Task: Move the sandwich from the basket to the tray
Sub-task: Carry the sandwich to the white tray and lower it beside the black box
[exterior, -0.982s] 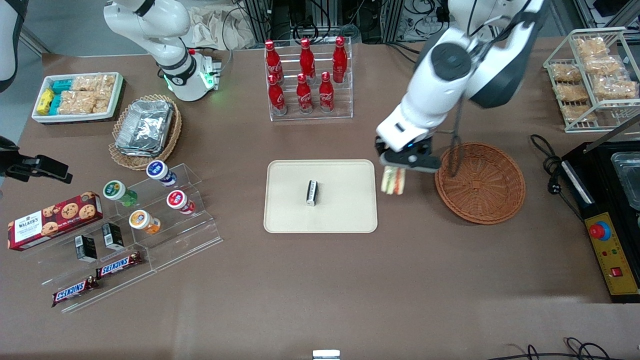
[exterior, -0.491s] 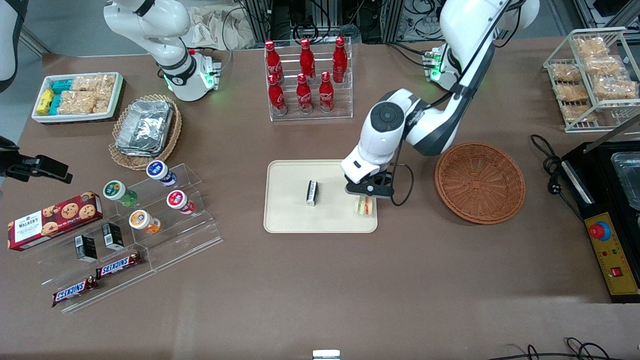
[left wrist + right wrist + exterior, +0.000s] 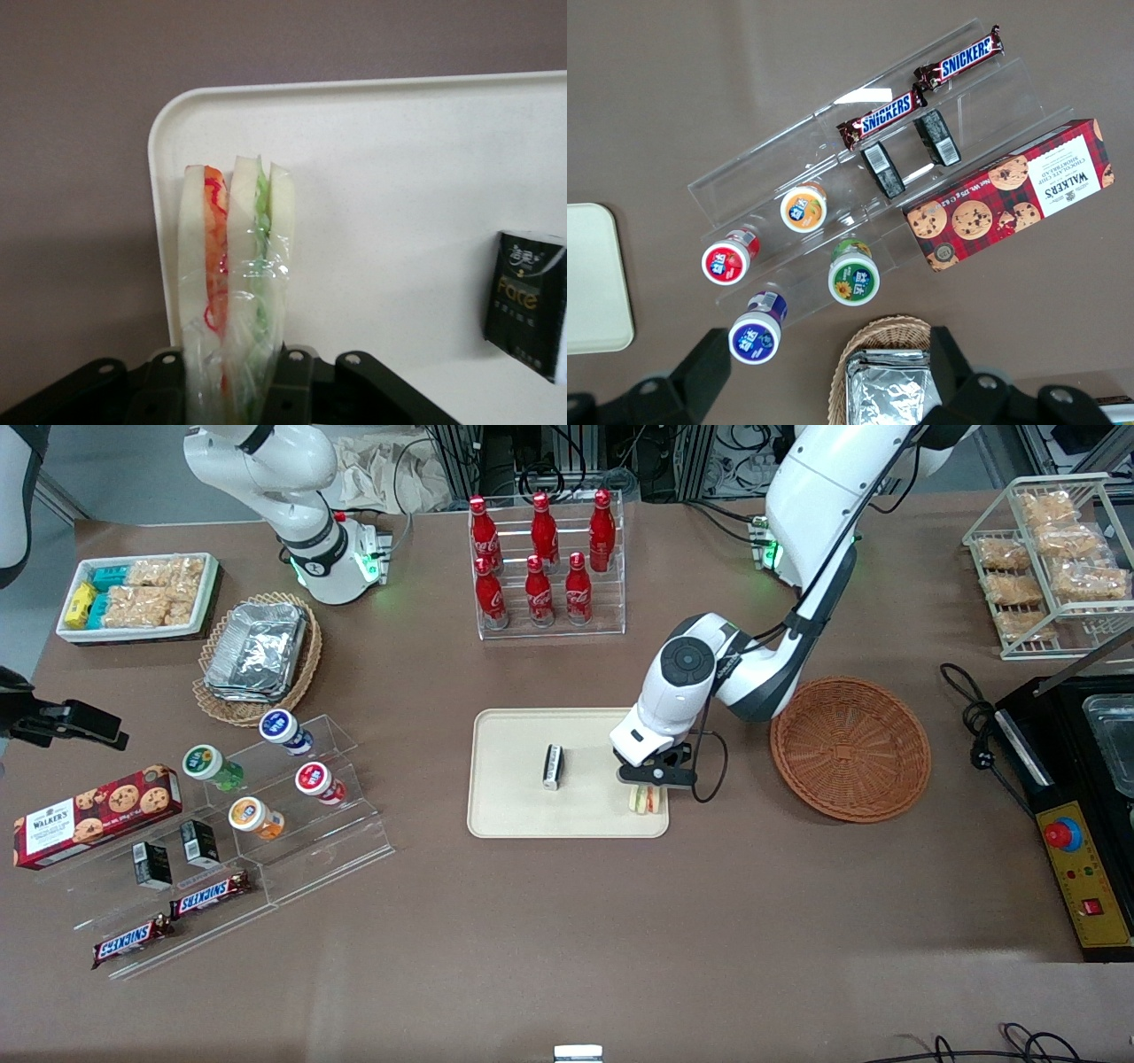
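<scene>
My left gripper (image 3: 651,779) is shut on the sandwich (image 3: 646,800), a plastic-wrapped wedge with pale bread and orange-red and green filling. It holds the sandwich low over the cream-beige tray (image 3: 514,815), at the tray's corner nearest the front camera and toward the basket. In the left wrist view the sandwich (image 3: 235,266) stands upright between the black fingers (image 3: 288,381) of the gripper (image 3: 229,390), over the tray's rounded corner (image 3: 164,124). The reddish-brown wicker basket (image 3: 850,748) lies empty beside the tray, toward the working arm's end.
A small black-and-white packet (image 3: 553,766) lies in the middle of the tray and shows in the left wrist view (image 3: 524,301). A rack of red bottles (image 3: 545,567) stands farther from the front camera. A black machine (image 3: 1076,779) sits at the working arm's end.
My gripper has carried the sandwich from beside the basket over to the tray's corner and lowered it there. The basket stays empty.
</scene>
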Robot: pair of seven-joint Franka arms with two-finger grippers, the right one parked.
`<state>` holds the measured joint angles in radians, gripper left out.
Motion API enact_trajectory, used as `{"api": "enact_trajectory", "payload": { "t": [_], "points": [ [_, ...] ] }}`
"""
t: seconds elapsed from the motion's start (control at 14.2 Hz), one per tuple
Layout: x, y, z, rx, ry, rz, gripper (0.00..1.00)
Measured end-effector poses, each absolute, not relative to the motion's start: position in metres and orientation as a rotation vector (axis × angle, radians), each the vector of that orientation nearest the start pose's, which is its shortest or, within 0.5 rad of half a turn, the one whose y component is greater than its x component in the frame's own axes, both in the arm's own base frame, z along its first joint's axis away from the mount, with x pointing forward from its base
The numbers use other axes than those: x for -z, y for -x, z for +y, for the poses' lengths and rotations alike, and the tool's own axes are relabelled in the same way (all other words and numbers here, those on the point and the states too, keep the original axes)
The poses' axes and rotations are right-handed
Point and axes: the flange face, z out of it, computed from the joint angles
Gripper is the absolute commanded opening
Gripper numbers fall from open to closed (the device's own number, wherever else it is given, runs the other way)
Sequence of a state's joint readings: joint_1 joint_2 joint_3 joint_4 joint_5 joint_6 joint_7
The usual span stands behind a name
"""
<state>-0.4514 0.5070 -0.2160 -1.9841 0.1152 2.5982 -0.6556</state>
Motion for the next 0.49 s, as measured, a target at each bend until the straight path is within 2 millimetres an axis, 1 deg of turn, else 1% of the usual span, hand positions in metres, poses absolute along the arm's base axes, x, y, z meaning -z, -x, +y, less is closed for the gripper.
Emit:
{"api": "enact_trajectory", "payload": {
  "t": [0.07, 0.14, 0.21, 0.49],
  "points": [
    [-0.2159, -0.4926, -0.3835, 0.127, 3.25, 0.11, 0.99],
    [-0.2085, -0.494, -0.3818, 0.129, 3.254, 0.088, 1.0],
    [-0.2059, -0.4966, -0.3807, 0.137, 3.261, 0.053, 1.0],
    [-0.2093, -0.4994, -0.382, 0.146, 3.267, -0.007, 1.0]
  ]
}}
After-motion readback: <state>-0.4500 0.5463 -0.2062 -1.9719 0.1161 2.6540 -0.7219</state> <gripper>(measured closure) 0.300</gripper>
